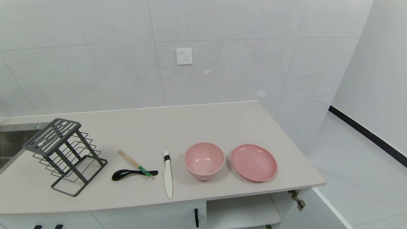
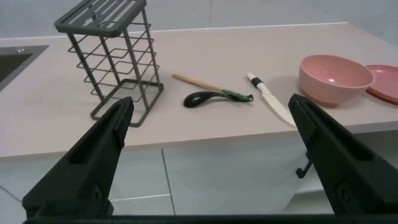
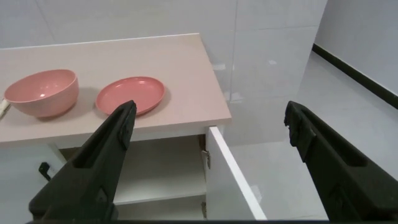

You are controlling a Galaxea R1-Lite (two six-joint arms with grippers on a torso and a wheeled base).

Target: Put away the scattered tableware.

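On the beige counter (image 1: 178,127) stand a pink bowl (image 1: 204,160) and, to its right, a pink plate (image 1: 253,162). Left of the bowl lie a white knife (image 1: 167,174), a black spoon (image 1: 127,174) and a pair of wooden chopsticks (image 1: 134,163) crossing the spoon's handle. A dark wire rack (image 1: 62,153) stands at the counter's left. My left gripper (image 2: 208,124) is open, held off the counter's front edge, facing the rack (image 2: 115,53), spoon (image 2: 208,98) and knife (image 2: 270,99). My right gripper (image 3: 208,124) is open, in front of the plate (image 3: 130,94) and bowl (image 3: 42,92).
A sink (image 1: 12,140) is sunk into the counter's far left. Below the plate, a cabinet door (image 1: 327,210) stands open, showing white shelves (image 1: 241,211). The same door (image 3: 233,180) juts out toward me. A wall socket (image 1: 184,56) is on the tiled wall.
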